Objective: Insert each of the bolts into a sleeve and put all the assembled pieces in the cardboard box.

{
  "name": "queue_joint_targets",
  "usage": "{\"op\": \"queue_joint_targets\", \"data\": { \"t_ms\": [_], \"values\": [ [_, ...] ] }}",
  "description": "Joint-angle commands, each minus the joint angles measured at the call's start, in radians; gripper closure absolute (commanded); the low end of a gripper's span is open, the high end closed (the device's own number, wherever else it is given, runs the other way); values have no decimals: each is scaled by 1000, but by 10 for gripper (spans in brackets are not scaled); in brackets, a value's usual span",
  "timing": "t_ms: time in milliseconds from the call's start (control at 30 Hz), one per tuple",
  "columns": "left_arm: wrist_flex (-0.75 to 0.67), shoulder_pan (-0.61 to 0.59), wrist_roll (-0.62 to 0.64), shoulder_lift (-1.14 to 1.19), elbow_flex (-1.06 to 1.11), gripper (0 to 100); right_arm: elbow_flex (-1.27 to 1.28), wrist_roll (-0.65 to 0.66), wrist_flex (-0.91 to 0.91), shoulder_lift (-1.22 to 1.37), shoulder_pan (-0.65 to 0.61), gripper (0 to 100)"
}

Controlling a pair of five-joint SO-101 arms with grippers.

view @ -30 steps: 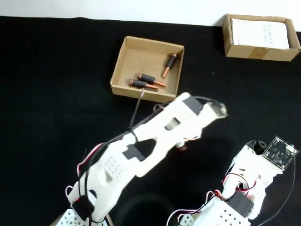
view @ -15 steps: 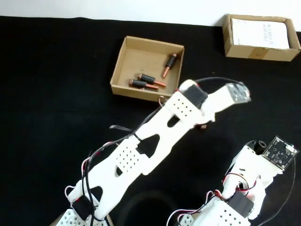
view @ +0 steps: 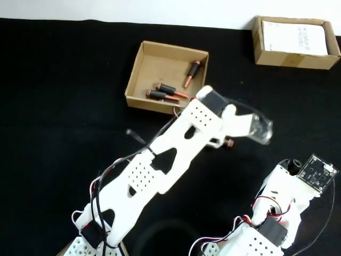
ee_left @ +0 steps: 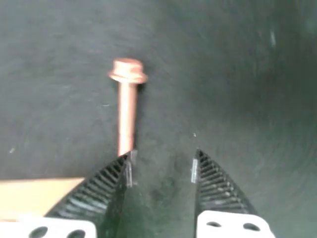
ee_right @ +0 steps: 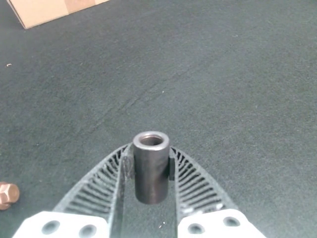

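Left wrist view: one copper bolt (ee_left: 127, 106) flat on the black counter (ee_left: 237, 74), flanged head pointing away from the left gripper (ee_left: 162, 161), shank end right at one fingertip (ee_left: 126, 161); contact impossible to tell. Jaws spread apart, nothing between them but bare counter.

Right wrist view: one dark metal sleeve (ee_right: 150, 171) standing upright, bore facing up, pinched between both jaws of the right gripper (ee_right: 150, 163). Head of the same loose bolt (ee_right: 6, 195) at the frame edge, well apart from the sleeve.

High view: lone bolt (view: 229, 143) on the counter, just beside the far end of the left arm (view: 176, 144), which stretches from the near edge towards the middle. Behind it, the open cardboard box (view: 139, 74) with three assembled pieces: one (view: 192, 73) near the far right corner, two more (view: 171, 90) (view: 160, 96) side by side along the near wall. Right arm (view: 277, 213) folded at the near right corner. Second cardboard box (view: 290, 58) at the far right, holding white paper (view: 293, 37), well apart from the rest.
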Motion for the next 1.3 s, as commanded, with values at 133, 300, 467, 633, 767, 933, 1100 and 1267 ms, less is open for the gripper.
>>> {"op": "queue_joint_targets", "data": {
  "t_ms": [133, 300, 467, 633, 767, 933, 1100, 1267],
  "values": [
    [-187, -13, -123, -12, 90, 808, 142, 2, -19, -10, 10, 992],
    [-244, 5, -124, -12, 93, 808, 142, 2, -21, -10, 2, 992],
    [-295, 31, -126, -10, 96, 808, 142, 2, -21, -10, 2, 992],
    [-333, 61, -126, 53, 87, 808, 142, 2, -21, -10, 1, 992],
    [-342, 77, -123, 88, 88, 808, 142, 2, -21, -10, 1, 992],
    [-385, 84, -120, 124, 88, 865, 142, 2, -21, -10, 1, 992],
    [-413, 70, -120, 128, 88, 990, 142, 2, -21, -10, 5, 992],
    [-407, 65, 68, 105, 33, 992, 142, 2, -18, -7, 10, 992]
  ]
}}
